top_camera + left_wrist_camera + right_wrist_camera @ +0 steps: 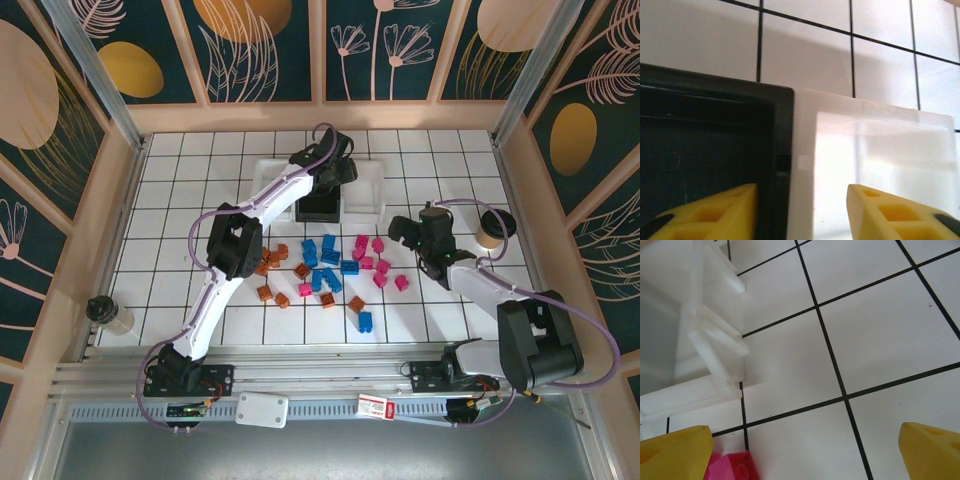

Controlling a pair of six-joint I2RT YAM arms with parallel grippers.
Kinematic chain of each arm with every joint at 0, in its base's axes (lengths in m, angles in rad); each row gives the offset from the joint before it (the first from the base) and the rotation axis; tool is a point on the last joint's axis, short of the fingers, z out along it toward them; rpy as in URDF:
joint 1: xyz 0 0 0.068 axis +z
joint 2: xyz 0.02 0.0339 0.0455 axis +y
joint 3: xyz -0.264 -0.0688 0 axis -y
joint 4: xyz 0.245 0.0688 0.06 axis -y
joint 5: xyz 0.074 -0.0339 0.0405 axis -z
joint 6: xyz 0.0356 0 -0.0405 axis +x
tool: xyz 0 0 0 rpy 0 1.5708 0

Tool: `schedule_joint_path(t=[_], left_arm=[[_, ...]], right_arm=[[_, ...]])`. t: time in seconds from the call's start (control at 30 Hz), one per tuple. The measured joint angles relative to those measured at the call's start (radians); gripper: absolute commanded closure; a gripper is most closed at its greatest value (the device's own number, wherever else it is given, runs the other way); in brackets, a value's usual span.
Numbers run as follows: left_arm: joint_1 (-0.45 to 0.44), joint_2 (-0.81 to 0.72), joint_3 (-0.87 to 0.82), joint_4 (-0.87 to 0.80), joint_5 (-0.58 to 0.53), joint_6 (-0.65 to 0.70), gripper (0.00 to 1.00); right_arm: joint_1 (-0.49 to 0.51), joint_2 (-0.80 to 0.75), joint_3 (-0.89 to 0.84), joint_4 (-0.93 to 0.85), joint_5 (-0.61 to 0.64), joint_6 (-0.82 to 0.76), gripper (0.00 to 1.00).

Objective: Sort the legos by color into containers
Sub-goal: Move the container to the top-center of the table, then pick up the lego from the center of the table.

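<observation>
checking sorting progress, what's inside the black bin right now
The black bin shows a dark bare floor, nothing lying in the part visible. Its near end is covered by a finger of the left gripper; from above, the left arm hides part of it.

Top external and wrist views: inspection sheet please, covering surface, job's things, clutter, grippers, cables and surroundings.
Surface: white tiled table, black grout lines.
Job's things: orange, blue and pink legos loose mid-table; black bin between two white bins at the far side.
Clutter: jar at the left edge; cup at the right; white box and red tag on the near rail.
Grippers: left gripper above the black-white bin seam, jaws apart, empty; right gripper low over bare tile, jaws wide, empty, a pink lego by one finger.
Cables: lilac cables loop along both arms.
Surroundings: wood-framed leaf-pattern panels.
</observation>
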Motion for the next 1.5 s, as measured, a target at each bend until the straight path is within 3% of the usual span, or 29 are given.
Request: schedule_joint_path(t=[0.17,0.27,0.47,0.6,0.87,1.17,1.4,1.5], left_arm=[[-0.013,-0.129,-0.114,0.052,0.018,0.023,0.26],[-0.032,-0.293,-0.254,0.121,0.028,0.044,0.02],[-0.077,-0.742,-0.727,0.388,0.067,0.070,0.01],[-0.085,-0.982,-1.052,0.541,0.077,0.077,0.01],[-0.083,-1.206,-1.537,0.650,0.055,0.076,0.01],[-0.083,-1.347,-1.630,0.675,0.022,0.072,0.01],[-0.083,-1.373,-1.677,0.671,-0.002,0.071,0.01],[-0.083,-1.378,-1.680,0.663,-0.010,0.071,0.01]], right_arm=[[0.020,-0.057,-0.016,-0.020,-0.020,0.008,0.11],[0.039,-0.079,-0.021,-0.032,-0.038,0.006,0.13],[0.092,-0.077,-0.024,-0.044,-0.090,-0.004,0.24],[0.130,-0.043,-0.024,-0.051,-0.110,-0.013,0.25],[0.150,0.063,-0.009,-0.056,-0.110,-0.039,0.37],[0.150,0.180,0.050,-0.034,-0.123,-0.068,0.39],[0.150,0.249,0.080,-0.014,-0.138,-0.095,0.51],[0.150,0.262,0.084,-0.006,-0.155,-0.103,0.61]])
